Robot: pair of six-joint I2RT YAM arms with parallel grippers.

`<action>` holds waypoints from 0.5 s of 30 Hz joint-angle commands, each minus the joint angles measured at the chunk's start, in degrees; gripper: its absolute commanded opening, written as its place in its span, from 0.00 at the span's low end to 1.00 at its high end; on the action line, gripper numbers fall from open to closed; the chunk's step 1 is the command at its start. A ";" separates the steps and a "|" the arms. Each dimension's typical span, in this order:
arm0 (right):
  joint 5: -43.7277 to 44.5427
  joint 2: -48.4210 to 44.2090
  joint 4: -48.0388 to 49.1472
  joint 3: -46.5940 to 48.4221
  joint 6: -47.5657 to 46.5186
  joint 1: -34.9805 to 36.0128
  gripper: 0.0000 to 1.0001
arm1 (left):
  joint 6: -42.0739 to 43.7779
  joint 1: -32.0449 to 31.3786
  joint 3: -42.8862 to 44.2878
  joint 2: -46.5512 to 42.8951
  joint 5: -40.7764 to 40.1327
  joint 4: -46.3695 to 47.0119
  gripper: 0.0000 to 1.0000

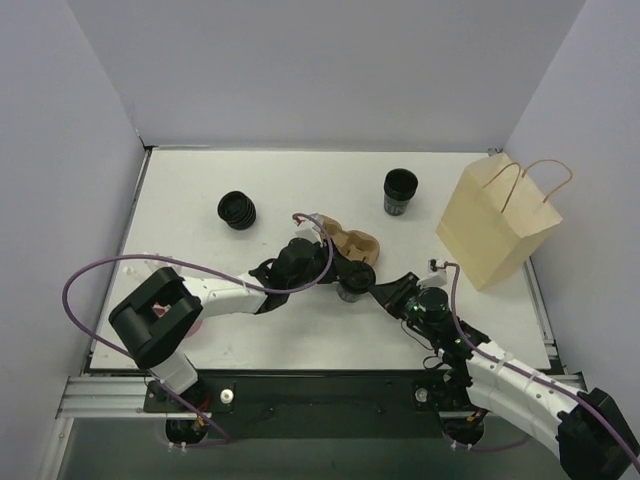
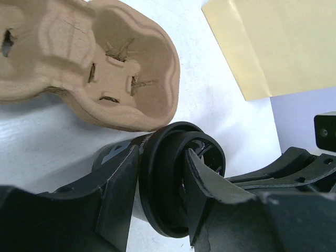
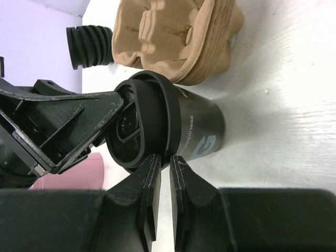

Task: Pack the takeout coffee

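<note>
Count: one takeout coffee [image 1: 352, 288], one pulp carrier [image 1: 352, 243], one paper bag [image 1: 495, 225], one stack of loose lids [image 1: 237, 210], one stack of bare cups [image 1: 400, 190].

The coffee's small and black with a round lid and pale print on its side. It sits mid-table [image 1: 300, 180], just at the carrier's 6 o'clock.

The left gripper [image 2: 160, 168] reaches in from the cup's 9 o'clock and is clamped across the lid. The right gripper [image 3: 165, 160] is at 4 o'clock, fingers nearly together, tips at the lid rim.

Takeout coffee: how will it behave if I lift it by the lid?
The takeout coffee looks smooth-walled, likely slippery. The lid seems a separate press-fit, so it may pop off. It tapers toward the base, so a sideways push may tip it.
</note>
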 commanded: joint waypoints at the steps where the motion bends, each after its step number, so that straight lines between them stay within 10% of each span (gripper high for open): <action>1: 2.87 -4.02 -19.20 0.64 -4.92 0.56 0.17 | 3.68 -2.84 -6.88 8.99 1.01 -27.76 0.47; 15: -10.58 -6.50 -21.95 12.26 -10.91 -11.39 0.29 | 3.50 -2.93 -7.05 8.47 -0.05 -28.56 0.47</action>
